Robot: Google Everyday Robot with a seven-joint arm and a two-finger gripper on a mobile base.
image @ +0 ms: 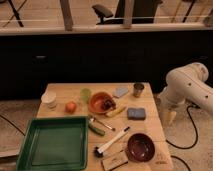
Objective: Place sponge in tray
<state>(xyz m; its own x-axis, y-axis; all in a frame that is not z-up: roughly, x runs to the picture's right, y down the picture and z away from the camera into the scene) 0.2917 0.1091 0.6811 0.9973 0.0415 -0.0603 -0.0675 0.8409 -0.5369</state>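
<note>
Pincer [168, 118] hangs beside the worktop's [152, 131] right edge, and its openness cannot be told. Best descend squarely over the nearby sponge [136, 113] — then carry it to the front-left tray [50, 146].

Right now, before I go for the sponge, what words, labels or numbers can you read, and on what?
Nothing can be read.
Flat box at the table's front edge: dark marks, too blurred.
Table, front right corner: small mark, too blurred.
Sponge, tray: no markings show.
Tool, hanging beside the table's right edge: no label shows.
</note>
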